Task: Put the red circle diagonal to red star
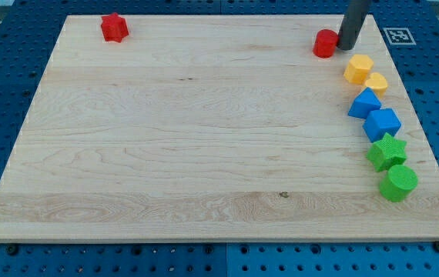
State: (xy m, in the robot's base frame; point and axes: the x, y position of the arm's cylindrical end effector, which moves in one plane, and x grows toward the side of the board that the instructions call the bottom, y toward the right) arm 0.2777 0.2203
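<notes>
The red circle [326, 43] is a short red cylinder near the view's top right of the wooden board [204, 138]. The red star [114, 28] sits near the view's top left corner. My tip [347, 48] comes down from the view's top edge and stands right beside the red circle, on its right side, touching or almost touching it. The two red blocks are far apart, almost level with each other along the board's top edge.
Along the view's right edge run a yellow hexagon [358, 68], a yellow block [376, 82], two blue blocks [365, 104] [382, 123], a green star [387, 151] and a green cylinder [398, 183]. A marker tag [397, 35] lies beyond the top right corner.
</notes>
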